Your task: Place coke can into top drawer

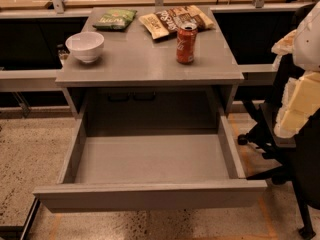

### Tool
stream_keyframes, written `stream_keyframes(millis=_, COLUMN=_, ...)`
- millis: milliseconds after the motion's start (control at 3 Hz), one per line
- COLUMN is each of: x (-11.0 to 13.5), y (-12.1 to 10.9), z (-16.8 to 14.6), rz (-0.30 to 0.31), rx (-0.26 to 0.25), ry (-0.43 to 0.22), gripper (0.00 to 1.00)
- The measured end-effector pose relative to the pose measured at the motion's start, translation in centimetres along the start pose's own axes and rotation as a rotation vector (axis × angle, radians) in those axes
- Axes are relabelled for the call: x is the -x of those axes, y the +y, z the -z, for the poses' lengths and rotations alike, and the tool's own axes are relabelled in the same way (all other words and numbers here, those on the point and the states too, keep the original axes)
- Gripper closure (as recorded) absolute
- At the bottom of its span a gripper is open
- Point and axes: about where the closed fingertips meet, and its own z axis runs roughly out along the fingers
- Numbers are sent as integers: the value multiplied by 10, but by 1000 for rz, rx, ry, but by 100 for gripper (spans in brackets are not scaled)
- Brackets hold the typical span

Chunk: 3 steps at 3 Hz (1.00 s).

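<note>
The coke can (186, 44) stands upright on the grey table top (145, 64), right of centre and nearer the front. It is red with a silver top. The top drawer (150, 195) is pulled fully out below the table top, and its grey inside holds nothing. My gripper (299, 104) shows as pale cream and white blocks at the right edge of the view. It is well to the right of the can, beside the table and off to the drawer's right, and holds nothing that I can see.
A white bowl (85, 46) sits at the table's left. A green chip bag (115, 19) and brown snack bags (175, 20) lie along the back. A black office chair (270, 134) stands right of the drawer, behind my arm.
</note>
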Motion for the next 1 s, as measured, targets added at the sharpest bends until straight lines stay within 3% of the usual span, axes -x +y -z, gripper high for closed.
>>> stream_keyframes(millis=333, x=4, y=-3, z=-2, rz=7, rx=-3, ry=0, gripper=0)
stream_keyframes(millis=667, x=28, y=-22, z=-17, rz=58, rx=-21, ry=0, gripper=0)
stream_keyframes(millis=1000, x=46, y=-54, z=-44, rz=101, rx=2, ry=12, gripper=0)
